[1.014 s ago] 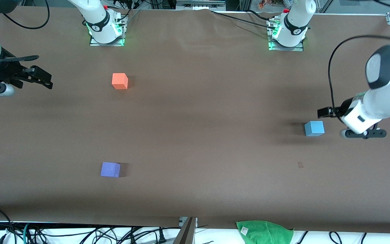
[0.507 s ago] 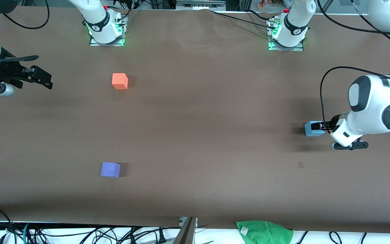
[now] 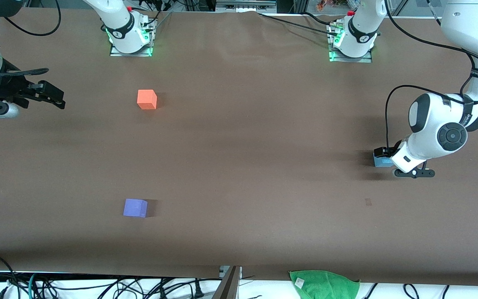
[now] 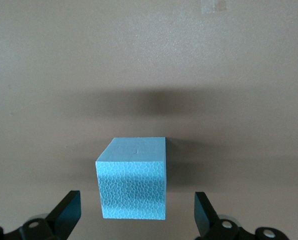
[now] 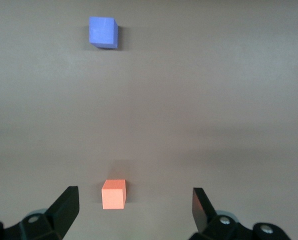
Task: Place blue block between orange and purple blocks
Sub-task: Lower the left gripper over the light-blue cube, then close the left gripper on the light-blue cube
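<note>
The blue block (image 3: 379,162) sits on the table at the left arm's end, partly hidden by my left gripper (image 3: 384,154). In the left wrist view the blue block (image 4: 134,180) stands between the spread fingers of the left gripper (image 4: 135,216), with a gap on each side. The orange block (image 3: 147,99) lies toward the right arm's end. The purple block (image 3: 135,207) lies nearer the front camera than it. My right gripper (image 3: 57,99) waits open over the right arm's end. Its wrist view shows the right gripper (image 5: 134,212), the orange block (image 5: 113,194) and the purple block (image 5: 103,32).
A green cloth (image 3: 324,284) lies off the table's front edge, among cables. A small tape mark (image 3: 368,202) is on the brown table cover nearer the front camera than the blue block. The two arm bases (image 3: 129,35) stand at the table's back edge.
My left gripper has come down and moved in over the blue block, so its fingers now stand on either side of it. The right arm and all blocks have not moved.
</note>
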Tool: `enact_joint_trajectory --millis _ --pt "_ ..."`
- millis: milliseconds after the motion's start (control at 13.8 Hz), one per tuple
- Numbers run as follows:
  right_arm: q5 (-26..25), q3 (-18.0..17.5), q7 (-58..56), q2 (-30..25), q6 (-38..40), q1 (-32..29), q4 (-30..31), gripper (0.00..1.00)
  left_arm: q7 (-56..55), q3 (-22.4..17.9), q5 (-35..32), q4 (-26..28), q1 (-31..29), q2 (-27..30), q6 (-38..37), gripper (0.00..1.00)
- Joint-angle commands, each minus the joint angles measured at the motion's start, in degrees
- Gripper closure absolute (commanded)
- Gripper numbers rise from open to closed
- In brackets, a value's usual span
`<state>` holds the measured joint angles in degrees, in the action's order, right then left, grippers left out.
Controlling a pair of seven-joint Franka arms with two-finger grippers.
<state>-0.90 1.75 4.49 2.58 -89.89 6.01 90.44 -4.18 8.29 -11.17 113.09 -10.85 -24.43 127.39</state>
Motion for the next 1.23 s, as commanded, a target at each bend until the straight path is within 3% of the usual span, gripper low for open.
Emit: enact_joint_trajectory --millis 0,290,362,435,507,580,652,870,1159 --pt "-0.51 -0.17 0.35 -0.03 1.03 0.84 0.44 0.0 0.23 0.41 -1.4 1.86 -1.79 -0.79 3.64 0.0" --pt "-0.6 -0.08 -0.27 0.24 0.94 0.75 -0.17 0.0 0.23 0.41 -1.4 4.15 -2.24 -2.54 8.74 0.0" --pt "-0.51 -0.16 -0.09 0.24 0.85 0.93 -0.26 0.0 0.23 0.41 -1.4 4.15 -2.68 -3.42 10.05 0.07" --pt "-0.16 -0.25 -0.53 0.24 0.77 0.93 -1.91 0.0 0.23 0.41 -1.4 4.15 -2.95 -4.12 10.76 0.24" --pt "-0.16 -0.34 -0.7 0.24 1.29 1.1 -2.97 0.0 0.92 0.5 -1.4 4.07 -3.12 -4.39 10.77 0.62" --pt "0.02 -0.25 -0.53 0.41 1.29 1.19 -2.99 0.0 2.67 0.5 -1.4 4.06 -3.12 -4.4 10.77 0.78" --pt "0.19 -0.17 -0.53 0.5 1.29 1.11 -3.16 0.0 3.04 0.5 -1.31 3.8 -3.38 -4.4 10.6 0.84" --pt "0.19 -0.17 -0.44 0.41 1.99 1.28 -3.16 0.0 2.95 0.94 -1.31 3.36 -3.83 -2.56 8.24 0.85" --pt "0.19 -0.17 -0.44 0.41 2.17 1.19 -3.16 0.0 2.07 6.46 -0.26 -3.38 -3.56 2.1 -8.16 0.85"
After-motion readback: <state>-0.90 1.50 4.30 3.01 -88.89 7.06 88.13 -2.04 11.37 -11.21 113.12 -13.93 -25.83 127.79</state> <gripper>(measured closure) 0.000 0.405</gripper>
